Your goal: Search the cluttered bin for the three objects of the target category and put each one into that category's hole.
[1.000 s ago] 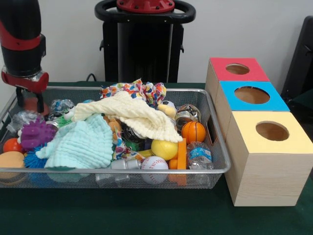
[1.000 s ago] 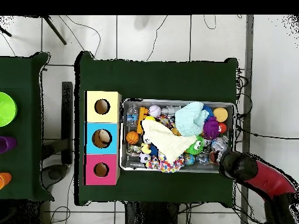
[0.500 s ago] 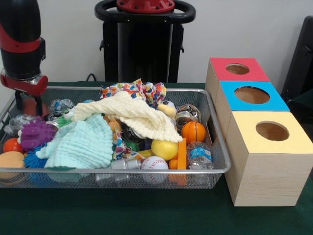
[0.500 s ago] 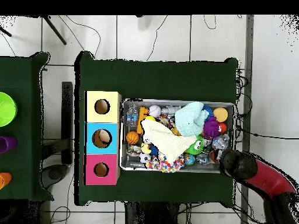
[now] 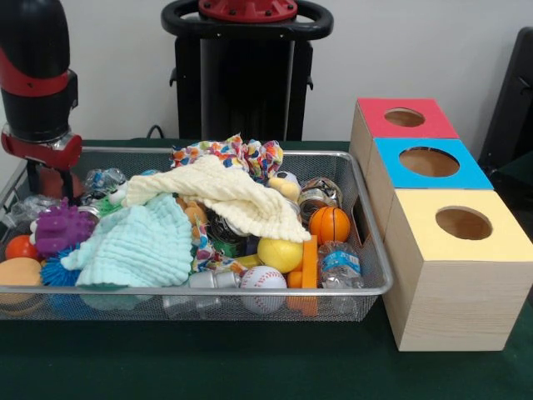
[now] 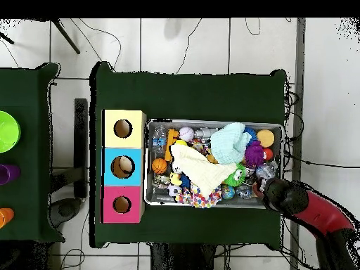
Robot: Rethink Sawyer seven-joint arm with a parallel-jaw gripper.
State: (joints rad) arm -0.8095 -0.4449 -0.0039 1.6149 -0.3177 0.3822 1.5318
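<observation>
- Gripper [image 5: 37, 179], far left of the front view: over the bin's [image 5: 250, 291] corner; grasp state cannot be told.
- Risk: descending blind may snag the purple toy [image 5: 60, 227] rather than a water bottle [image 5: 340, 265].

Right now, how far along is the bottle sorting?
Nothing looks sorted yet. One water bottle lies in the wire basket at the corner nearest the yellow-topped box; another sits by the gripper, which hangs over the opposite end. I cannot tell whether it holds anything. A third is visible, also near the gripper.
</observation>
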